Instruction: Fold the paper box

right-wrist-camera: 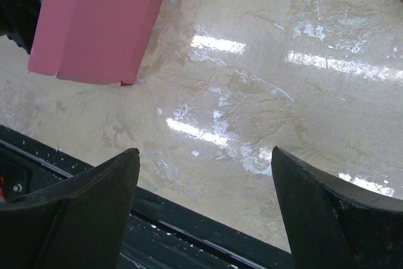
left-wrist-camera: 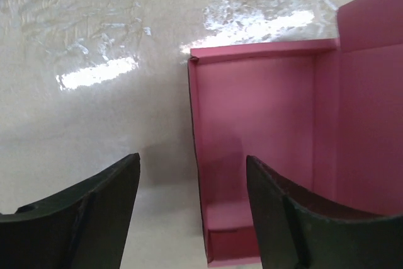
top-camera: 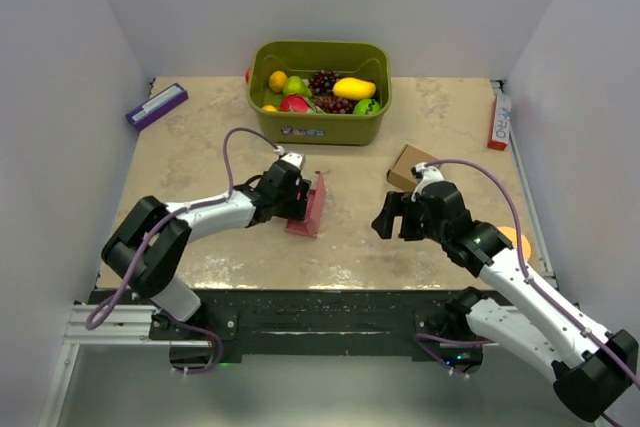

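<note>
Paper box (top-camera: 308, 209) of thin pink-red card, partly folded, sits near the middle of the worktop, slightly toward the left edge. Its long axis runs from the near edge toward the far edge. One tall panel stands upright on the side facing the right edge. The open inside faces the left edge, with low walls raised around a flat base.

The left arm stretches low from the near-left corner toward the centre, forearm almost level. The left gripper (left-wrist-camera: 192, 174) is released. Its black fingers (left-wrist-camera: 75, 218) straddle a low side wall of the paper box, one outside and one inside, and neither is seen pressing the card.

The right arm reaches in from the near-right corner, wrist bent. The right gripper (right-wrist-camera: 204, 155) points toward the left edge, its jaws spread wide with nothing between them, well apart from the paper box.

A small brown cardboard box (top-camera: 410, 165) lies just beyond the right gripper. An olive green plastic bin (top-camera: 320, 129) of toy fruit stands at the middle of the far edge. A purple and white packet (top-camera: 157, 105) lies at the far-left corner. A red and white packet (top-camera: 499, 119) lies at the far-right corner.
</note>
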Motion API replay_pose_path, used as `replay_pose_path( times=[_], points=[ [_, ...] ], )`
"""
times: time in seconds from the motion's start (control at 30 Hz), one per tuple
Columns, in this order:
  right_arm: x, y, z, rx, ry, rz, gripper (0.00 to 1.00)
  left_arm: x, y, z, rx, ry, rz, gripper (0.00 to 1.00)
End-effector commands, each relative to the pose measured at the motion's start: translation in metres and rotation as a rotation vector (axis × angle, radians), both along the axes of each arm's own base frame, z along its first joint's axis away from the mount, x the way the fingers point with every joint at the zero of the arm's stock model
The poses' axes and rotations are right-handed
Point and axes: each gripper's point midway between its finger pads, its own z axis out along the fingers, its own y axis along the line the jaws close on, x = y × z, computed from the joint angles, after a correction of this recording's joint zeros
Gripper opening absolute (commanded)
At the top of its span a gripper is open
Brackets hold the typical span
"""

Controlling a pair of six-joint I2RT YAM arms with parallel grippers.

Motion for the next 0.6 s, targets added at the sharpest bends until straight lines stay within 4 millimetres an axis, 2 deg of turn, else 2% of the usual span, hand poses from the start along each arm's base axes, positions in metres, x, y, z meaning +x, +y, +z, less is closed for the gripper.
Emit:
replay_pose_path(
  times=[0.0, 0.07, 0.1, 0.13, 0.23, 0.27, 0.33, 0.37, 0.47, 0.57],
  points=[
    [-0.002, 0.009, -0.012, 0.046, 0.023, 0.02, 0.87, 0.003, -0.011, 0.046, -0.175, -0.074, 0.036, 0.77],
    [-0.006, 0.01, -0.025, 0.049, 0.049, 0.023, 0.85, -0.001, -0.002, 0.045, -0.176, -0.078, 0.061, 0.79],
    [-0.006, 0.012, -0.026, 0.065, 0.052, 0.021, 0.85, -0.002, 0.001, 0.053, -0.191, -0.101, 0.07, 0.79],
    [-0.008, 0.012, -0.034, 0.06, 0.066, 0.02, 0.84, -0.01, 0.007, 0.046, -0.185, -0.088, 0.077, 0.79],
    [-0.007, 0.012, -0.044, 0.057, 0.083, 0.01, 0.84, -0.015, 0.018, 0.048, -0.193, -0.108, 0.116, 0.79],
    [-0.007, 0.012, -0.046, 0.054, 0.088, 0.007, 0.84, -0.02, 0.026, 0.041, -0.176, -0.094, 0.139, 0.79],
    [-0.006, 0.012, -0.049, 0.053, 0.098, 0.005, 0.83, -0.021, 0.041, 0.043, -0.162, -0.11, 0.195, 0.78],
    [-0.006, 0.013, -0.05, 0.053, 0.098, 0.004, 0.83, -0.026, 0.048, 0.036, -0.151, -0.095, 0.213, 0.77],
    [-0.004, 0.014, -0.049, 0.056, 0.096, 0.001, 0.82, -0.029, 0.057, 0.033, -0.145, -0.093, 0.24, 0.75],
    [-0.003, 0.014, -0.048, 0.055, 0.095, -0.001, 0.82, -0.035, 0.06, 0.022, -0.126, -0.068, 0.241, 0.74]
  ],
)
